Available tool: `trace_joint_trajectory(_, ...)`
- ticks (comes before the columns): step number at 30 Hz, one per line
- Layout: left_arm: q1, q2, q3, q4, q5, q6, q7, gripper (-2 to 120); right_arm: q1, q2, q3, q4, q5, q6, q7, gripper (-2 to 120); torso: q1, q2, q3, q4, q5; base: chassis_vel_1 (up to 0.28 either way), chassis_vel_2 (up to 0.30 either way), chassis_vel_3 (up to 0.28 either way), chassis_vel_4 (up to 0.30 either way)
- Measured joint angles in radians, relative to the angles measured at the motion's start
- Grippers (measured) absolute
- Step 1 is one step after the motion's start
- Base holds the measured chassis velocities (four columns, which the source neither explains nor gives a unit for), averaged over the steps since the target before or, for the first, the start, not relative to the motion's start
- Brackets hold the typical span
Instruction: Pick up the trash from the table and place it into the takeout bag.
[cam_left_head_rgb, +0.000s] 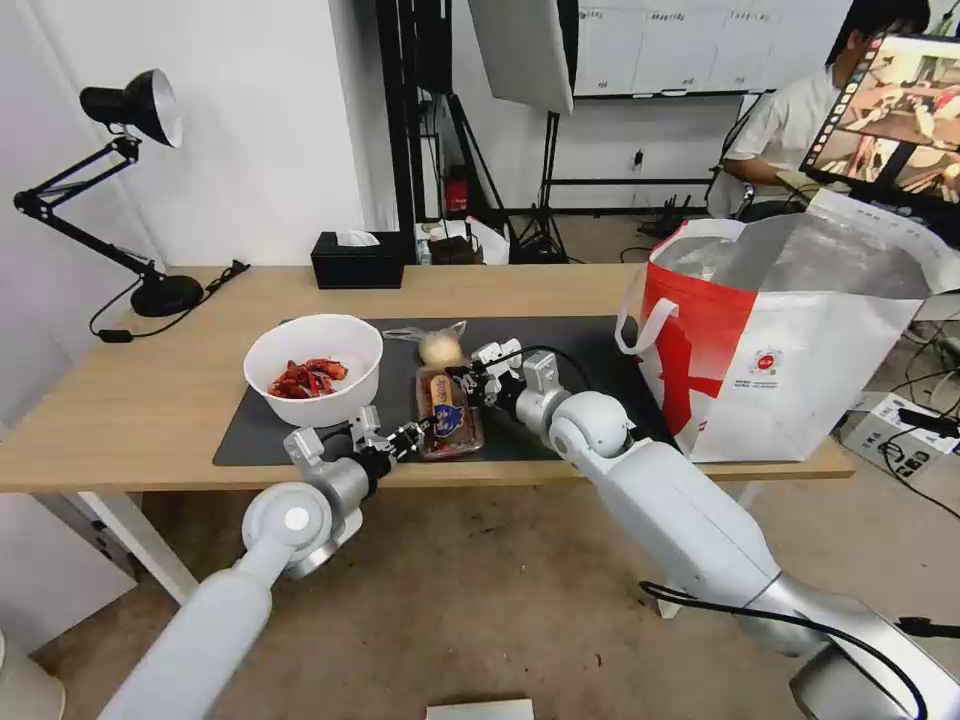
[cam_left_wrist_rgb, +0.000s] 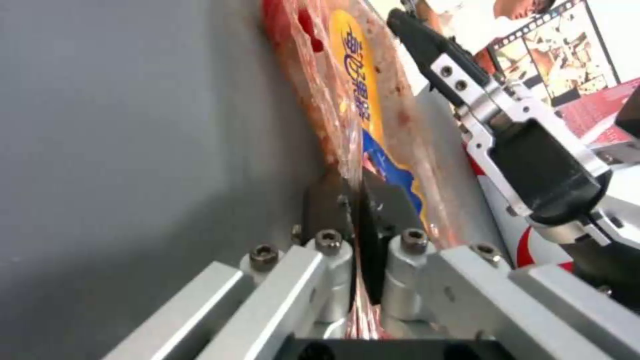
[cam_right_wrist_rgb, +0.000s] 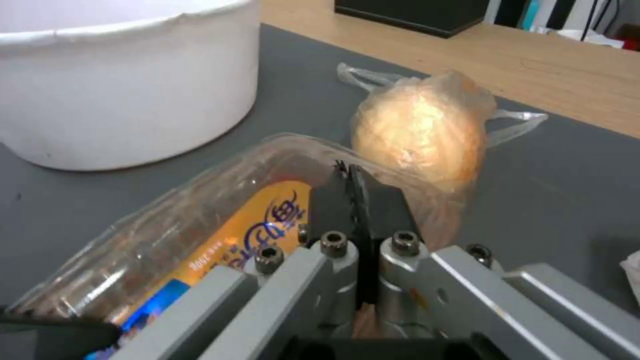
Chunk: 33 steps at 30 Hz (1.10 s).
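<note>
Clear clamshell tray (cam_left_head_rgb: 449, 414) at frame centre on the worktop's (cam_left_head_rgb: 150, 400) grey mat, left hand (cam_left_head_rgb: 418, 434) and right hand (cam_left_head_rgb: 472, 383) at opposite ends; takeout bag (cam_left_head_rgb: 800, 350) right | left wrist: fingers (cam_left_wrist_rgb: 327, 205) clamped on tray rim | right wrist: fingers (cam_right_wrist_rgb: 333, 200) pinched on rim, bagged beige lump (cam_right_wrist_rgb: 417, 130) beside.

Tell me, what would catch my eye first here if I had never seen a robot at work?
Probably both tools pinching one clear plastic clamshell tray on the dark grey mat: the left tool shut on its near edge, the right tool on its far edge. Next, the big white takeout bag with a red panel gapes open at the table's right end, and a white bowl of red food scraps sits left of the tray.
</note>
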Motion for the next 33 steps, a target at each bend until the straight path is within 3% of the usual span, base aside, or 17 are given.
trace_joint_trajectory(13,0.027,0.017,-0.045,-0.070,-0.030,-0.028,0.026,0,-0.065,-0.031,0.085,0.135,0.103,0.042,0.055,0,0.000,0.000,0.000,0.0002,0.0002,0.000,0.000,0.000,0.000)
trace_joint_trajectory(20,0.032,0.039,-0.075,-0.105,-0.035,-0.045,0.025,0,-0.161,-0.074,0.162,0.278,0.203,0.150,0.170,0,0.000,0.000,0.000,0.0002,0.0002,0.000,0.000,0.000,0.000)
trace_joint_trajectory(24,0.012,0.080,-0.105,-0.125,-0.062,-0.055,0.024,0,-0.317,-0.126,0.257,0.418,0.199,0.209,0.232,0,0.000,0.000,0.000,0.0001,0.0004,0.000,0.000,0.000,0.000)
trace_joint_trajectory(27,-0.018,0.102,-0.113,-0.132,-0.085,-0.060,0.018,0,-0.404,-0.154,0.310,0.482,0.168,0.215,0.237,7,0.000,0.000,0.000,0.0001,0.0003,0.000,0.000,0.000,0.000)
trace_joint_trajectory(33,-0.179,0.126,-0.076,-0.121,-0.129,-0.075,0.015,0,-0.640,-0.220,0.420,0.591,0.083,0.262,0.202,31,0.000,0.001,0.000,-0.0003,0.0001,0.000,0.000,0.000,0.000)
